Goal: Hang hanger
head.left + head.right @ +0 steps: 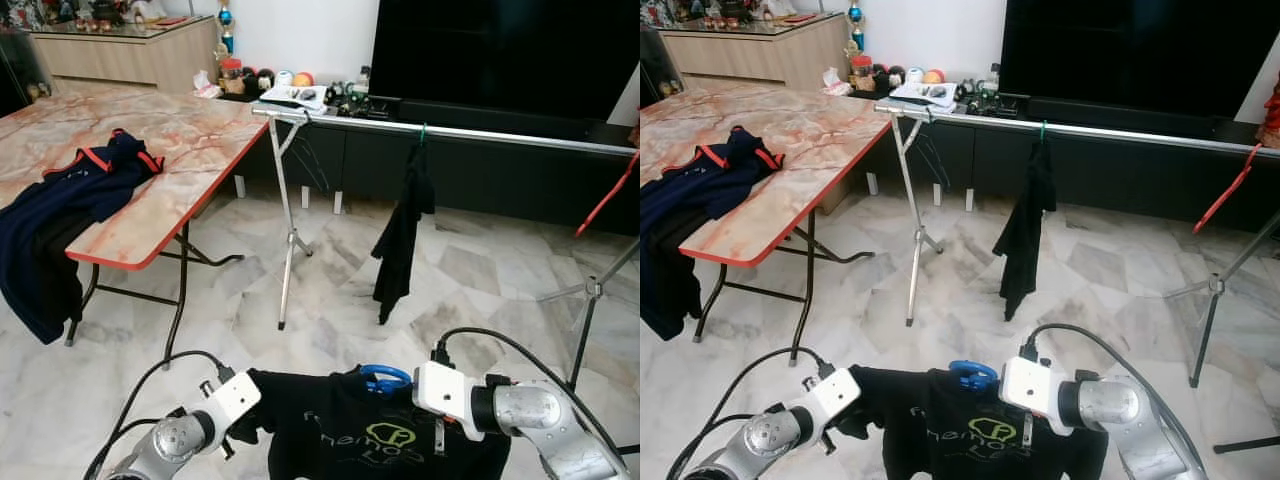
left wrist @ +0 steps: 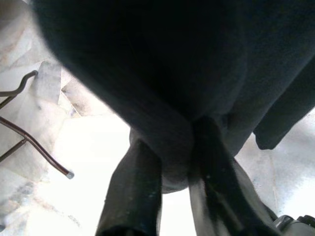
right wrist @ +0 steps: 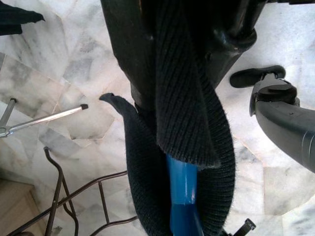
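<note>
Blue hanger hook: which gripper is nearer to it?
Right. The right gripper sits right beside the blue hook, gripping at the shirt collar; the left gripper holds the shirt's sleeve, farther off.

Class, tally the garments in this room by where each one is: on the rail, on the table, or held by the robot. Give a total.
On the silver rail: 1, a black garment on a green hanger
On the marble-patterned table: 1, a navy jacket with red trim
Held by the robot: 1, a black printed T-shirt on a blue hanger
Total: 3
</note>
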Tool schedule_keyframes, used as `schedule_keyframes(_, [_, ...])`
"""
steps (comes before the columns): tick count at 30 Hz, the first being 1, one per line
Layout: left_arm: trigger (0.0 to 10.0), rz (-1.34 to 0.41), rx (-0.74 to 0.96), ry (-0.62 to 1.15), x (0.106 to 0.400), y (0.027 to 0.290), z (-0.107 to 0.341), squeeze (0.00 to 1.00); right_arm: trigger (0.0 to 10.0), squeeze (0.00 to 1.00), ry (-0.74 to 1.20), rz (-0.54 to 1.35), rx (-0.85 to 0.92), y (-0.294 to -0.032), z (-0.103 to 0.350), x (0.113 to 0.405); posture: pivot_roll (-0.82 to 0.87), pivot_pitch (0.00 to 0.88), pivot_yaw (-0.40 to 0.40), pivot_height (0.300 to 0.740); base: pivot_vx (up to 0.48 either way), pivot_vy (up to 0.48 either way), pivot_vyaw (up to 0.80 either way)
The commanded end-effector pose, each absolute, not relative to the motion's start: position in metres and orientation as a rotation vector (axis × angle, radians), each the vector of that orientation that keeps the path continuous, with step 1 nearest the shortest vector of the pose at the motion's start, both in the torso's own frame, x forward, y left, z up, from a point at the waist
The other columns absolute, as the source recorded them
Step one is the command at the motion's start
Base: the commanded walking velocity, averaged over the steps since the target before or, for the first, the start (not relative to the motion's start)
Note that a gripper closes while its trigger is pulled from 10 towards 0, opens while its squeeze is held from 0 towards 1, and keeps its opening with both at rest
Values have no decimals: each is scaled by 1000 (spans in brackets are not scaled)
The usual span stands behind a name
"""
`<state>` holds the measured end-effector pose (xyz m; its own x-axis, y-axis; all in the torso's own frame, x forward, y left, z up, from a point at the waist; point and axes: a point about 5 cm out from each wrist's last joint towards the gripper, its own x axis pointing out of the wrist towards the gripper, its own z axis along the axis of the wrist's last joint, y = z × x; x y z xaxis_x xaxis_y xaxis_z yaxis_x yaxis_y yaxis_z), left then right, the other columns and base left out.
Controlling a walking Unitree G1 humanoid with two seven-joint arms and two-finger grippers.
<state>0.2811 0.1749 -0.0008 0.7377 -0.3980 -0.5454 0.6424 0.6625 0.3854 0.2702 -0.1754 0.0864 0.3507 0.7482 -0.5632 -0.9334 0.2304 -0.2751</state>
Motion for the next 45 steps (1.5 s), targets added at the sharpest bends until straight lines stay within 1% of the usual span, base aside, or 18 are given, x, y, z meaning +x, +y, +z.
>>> schedule_keyframes(1, [0, -594, 591, 450, 283, 180, 1, 0, 10000, 0, 282, 1181, -619, -173, 98, 272, 32, 0, -9, 740, 0, 0, 0])
schedule_keyframes(14, [0, -575, 571, 457, 280, 185, -1, 0, 10000, 0, 281, 1167, -602, -172, 96, 272, 40, 0, -9, 740, 0, 0, 0])
schedule_keyframes(19, [0, -518, 570, 448, 283, 190, 2, 0, 10000, 0, 343, 1119, -670, -181, 87, 274, 43, 0, -10, 740, 0, 0, 0])
schedule_keyframes(21, [0, -421, 583, 445, 288, 200, 6, 0, 10000, 0, 414, 1044, -741, -193, 78, 277, 44, 0, -11, 740, 0, 0, 0])
schedule_keyframes(23, [0, -337, 571, 448, 291, 207, 8, 0, 10000, 0, 457, 966, -776, -203, 74, 282, 42, 0, -11, 740, 0, 0, 0])
schedule_keyframes(26, [0, -283, 560, 454, 292, 212, 9, 0, 10000, 0, 487, 897, -796, -210, 72, 285, 41, 0, -11, 740, 0, 0, 0])
schedule_keyframes(27, [0, -223, 549, 464, 292, 218, 9, 0, 10000, 0, 519, 821, -808, -218, 70, 289, 41, 0, -11, 740, 0, 0, 0])
schedule_keyframes(29, [0, -163, 528, 477, 292, 224, 10, 0, 10000, 0, 546, 704, -820, -228, 69, 294, 42, 0, -10, 740, 0, 0, 0])
schedule_keyframes(30, [0, -131, 517, 495, 292, 227, 9, 0, 10000, 0, 555, 584, -813, -236, 69, 299, 42, 0, -11, 740, 0, 0, 0])
schedule_keyframes(31, [0, -131, 517, 495, 292, 227, 9, 0, 10000, 0, 555, 584, -813, -236, 69, 299, 42, 0, -11, 740, 0, 0, 0])
schedule_keyframes(32, [0, -120, 514, 507, 291, 229, 8, 0, 10000, 0, 554, 519, -803, -240, 69, 302, 42, 0, -11, 740, 0, 0, 0])
schedule_keyframes(35, [0, -94, 521, 540, 288, 231, 4, 0, 10000, 0, 516, 308, -646, -248, 75, 312, 45, 0, -12, 740, 0, 0, 0])
schedule_keyframes(36, [0, -78, 521, 554, 287, 233, 3, 0, 10000, 0, 491, 226, -559, -250, 78, 315, 45, 0, -12, 740, 0, 0, 0])
schedule_keyframes(39, [0, -73, 507, 572, 286, 232, 0, 0, 10000, 0, 450, 108, -406, -253, 82, 319, 46, 2, -11, 740, 0, 0, 0])
schedule_keyframes(40, [0, -73, 507, 572, 286, 232, 0, 0, 10000, 0, 450, 108, -406, -253, 82, 319, 46, 2, -11, 740, 0, 0, 0])
schedule_keyframes(43, [0, -120, 498, 588, 284, 226, -3, 0, 10000, 0, 399, 32, -206, -251, 86, 323, 46, 5, -13, 740, 0, 0, 0])
schedule_keyframes(45, [0, -173, 492, 594, 283, 220, -5, 0, 10000, 0, 380, 30, -101, -247, 88, 325, 46, 5, -15, 740, 0, 0, 0])
